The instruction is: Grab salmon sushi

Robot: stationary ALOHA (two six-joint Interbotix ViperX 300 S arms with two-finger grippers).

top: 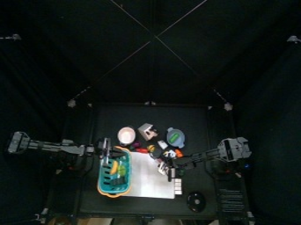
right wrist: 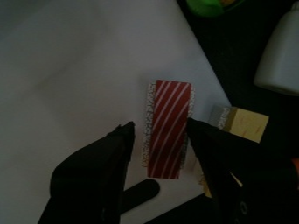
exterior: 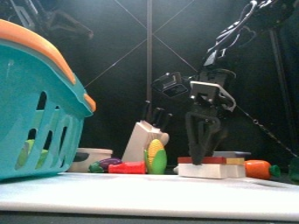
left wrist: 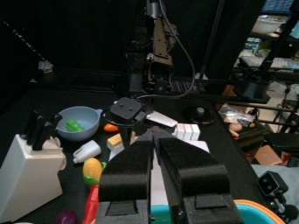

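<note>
basket: teal basket (exterior: 35,114) is closest to the front camera and fills the left of that view; it's clear of the work area
right gripper: right gripper (right wrist: 162,131) hangs jaws-down over the white mat (right wrist: 70,70), spread open with nothing in it
target: salmon sushi (right wrist: 173,127), red striped top on a white base, lies on the mat between the two jaws; I can't tell whether either jaw touches it
neighbour: yellow piece (right wrist: 239,124) sits just beside the sushi, outside one jaw
approach: I'd go straight down and keep the sushi centred between the jaws so they close across its narrow width
depth: stop at the mat, pinch low on the white base, then lift vertically
risk: the jaw on the yellow piece's side could nudge or trap it, so check the gap first
left gripper: left gripper (left wrist: 156,171) rests near the basket; jaws look closed on nothing
hard to see: from the top view the sushi is too small to pick out under the arm
hidden: in the front view the gripper blocks part of the sushi, and jaw-tip height above the mat is unclear
</note>
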